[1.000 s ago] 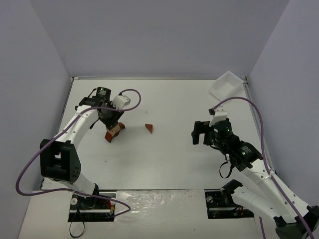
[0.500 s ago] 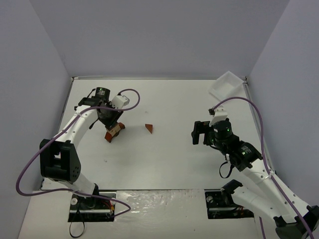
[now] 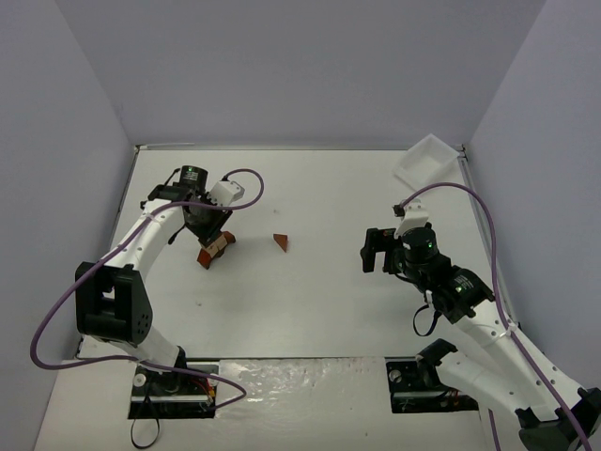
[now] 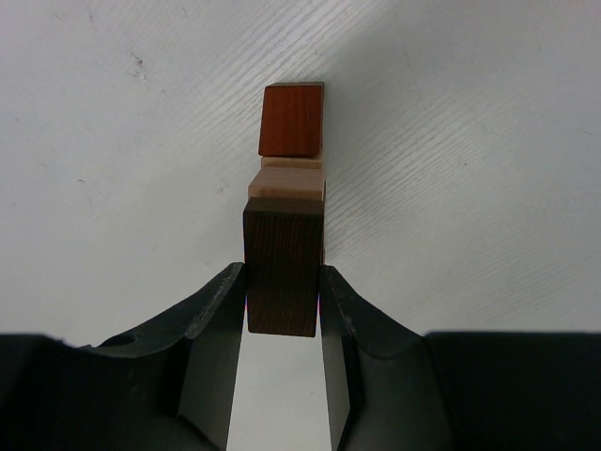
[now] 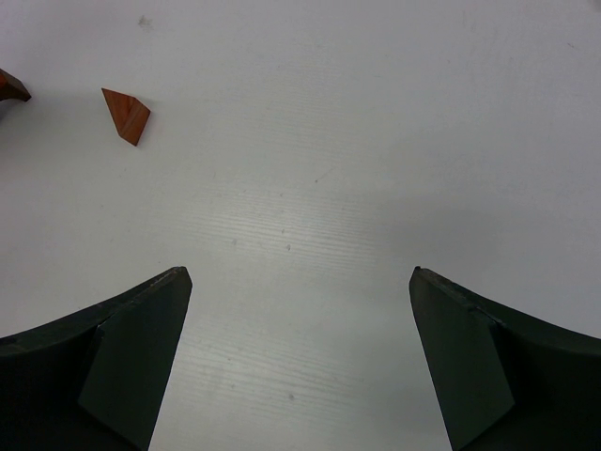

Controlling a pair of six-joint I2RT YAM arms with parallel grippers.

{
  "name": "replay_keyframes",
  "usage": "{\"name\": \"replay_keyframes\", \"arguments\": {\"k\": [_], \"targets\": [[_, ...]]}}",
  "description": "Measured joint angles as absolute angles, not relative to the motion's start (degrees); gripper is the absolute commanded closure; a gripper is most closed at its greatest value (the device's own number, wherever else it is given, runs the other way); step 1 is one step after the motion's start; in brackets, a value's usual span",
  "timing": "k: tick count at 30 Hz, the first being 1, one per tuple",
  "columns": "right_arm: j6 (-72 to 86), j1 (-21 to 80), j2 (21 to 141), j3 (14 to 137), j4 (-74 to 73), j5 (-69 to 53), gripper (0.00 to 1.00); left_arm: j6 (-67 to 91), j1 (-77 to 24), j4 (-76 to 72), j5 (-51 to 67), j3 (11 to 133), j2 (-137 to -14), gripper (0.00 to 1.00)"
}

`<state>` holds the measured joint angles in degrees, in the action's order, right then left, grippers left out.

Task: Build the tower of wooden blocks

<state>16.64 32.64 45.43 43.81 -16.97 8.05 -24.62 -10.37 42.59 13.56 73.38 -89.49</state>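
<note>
My left gripper (image 4: 282,282) is shut on a dark brown wood block (image 4: 282,272), gripped by its sides. Just beyond it sits the tower (image 4: 289,174): a pale tan block (image 4: 285,181) with a reddish-brown block (image 4: 292,119) past it. From above, the tower (image 3: 211,249) shows as a small tan and red-brown cluster under my left gripper (image 3: 208,230). A lone reddish-brown wedge (image 3: 281,241) lies on the table to the right of it; the same wedge (image 5: 125,114) appears in the right wrist view. My right gripper (image 5: 299,282) hangs open over bare table with nothing between its fingers.
A white plastic tray (image 3: 424,162) leans at the far right corner of the table. Grey walls close in the table on the left, back and right. A red-brown block edge (image 5: 11,86) shows at the left border of the right wrist view.
</note>
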Motion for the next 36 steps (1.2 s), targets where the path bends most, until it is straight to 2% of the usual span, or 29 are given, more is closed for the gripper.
{"name": "replay_keyframes", "arguments": {"k": [25,36], "targets": [[16.7,32.6,45.4,43.7,-17.0,8.0,0.00,-24.6,-10.4,42.6,13.6,73.4,-89.5,0.56],[16.6,32.6,45.5,43.7,-16.9,6.9,0.00,-24.1,-10.4,42.6,13.8,73.4,-89.5,0.47]]}}
